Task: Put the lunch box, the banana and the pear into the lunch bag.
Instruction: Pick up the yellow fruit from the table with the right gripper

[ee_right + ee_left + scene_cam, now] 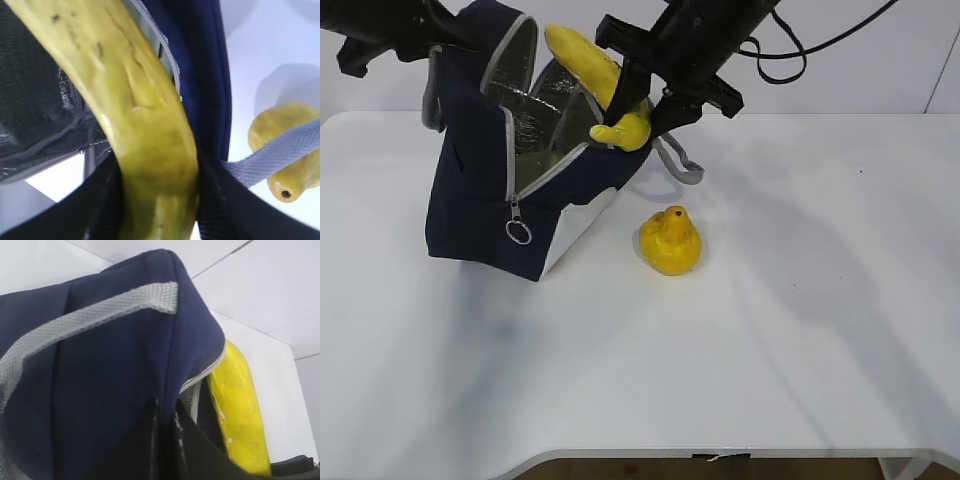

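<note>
A white table (pixel 800 330) is seen in the exterior view. The banana (pixel 595 75) is held by the right gripper (pixel 645 105) over the open bag (pixel 480 200); the pear (pixel 670 242) waits on the table beside the bag.

In the left wrist view, the left gripper (pixel 167 440) is closed on the bag's fabric.

In the right wrist view, the banana is clamped between half-open jaws. Whether the box is inside cannot be told.

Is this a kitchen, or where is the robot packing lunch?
Probably not a kitchen; it looks like a lab or test room. There is only a bare white table against a plain white wall, with cables trailing from the robot arm and just the lunch bag, banana and pear set out.
</note>
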Motion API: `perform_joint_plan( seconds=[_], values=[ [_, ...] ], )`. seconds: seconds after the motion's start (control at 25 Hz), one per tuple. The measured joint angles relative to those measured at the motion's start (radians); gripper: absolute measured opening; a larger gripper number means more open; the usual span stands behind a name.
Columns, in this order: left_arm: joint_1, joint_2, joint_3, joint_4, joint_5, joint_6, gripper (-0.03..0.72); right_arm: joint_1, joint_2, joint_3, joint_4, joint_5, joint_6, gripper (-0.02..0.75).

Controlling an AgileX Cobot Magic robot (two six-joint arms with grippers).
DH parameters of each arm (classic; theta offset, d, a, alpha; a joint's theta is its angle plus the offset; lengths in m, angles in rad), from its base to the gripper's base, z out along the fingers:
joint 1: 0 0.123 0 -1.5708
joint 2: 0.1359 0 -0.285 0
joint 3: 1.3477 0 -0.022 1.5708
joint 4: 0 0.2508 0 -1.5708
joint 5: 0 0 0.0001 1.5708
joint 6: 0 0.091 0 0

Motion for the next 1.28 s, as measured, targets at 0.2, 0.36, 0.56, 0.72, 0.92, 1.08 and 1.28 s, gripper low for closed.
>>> perform_joint_plan(
  seconds=[0.2,0.36,0.56,0.72,0.92,1.08,1.28],
  values=[
    [-0.012,0.000,0.000,-0.002,0.000,0.000,-0.004,0.004,0.004,0.000,0.023,0.000,0.018,0.316],
    [-0.018,0.000,0.000,-0.002,0.000,0.000,-0.004,0.026,0.034,-0.002,0.036,-0.002,0.019,0.316],
    [-0.021,0.000,0.000,-0.002,0.006,0.000,-0.004,0.049,0.057,-0.001,0.039,-0.051,0.021,0.316],
    [-0.021,0.000,0.000,-0.002,0.012,0.000,-0.004,0.055,0.085,-0.050,0.063,-0.098,0.022,0.316],
    [-0.021,0.000,0.000,-0.002,0.012,0.000,-0.004,0.068,0.146,-0.116,0.086,-0.128,0.020,0.316],
    [-0.021,0.000,0.000,0.000,0.012,0.000,-0.004,0.075,0.191,-0.139,0.135,-0.152,0.016,0.316],
    [-0.021,0.000,0.000,0.004,0.012,0.000,-0.004,0.075,0.202,-0.142,0.214,-0.219,-0.057,0.316]
  ],
)
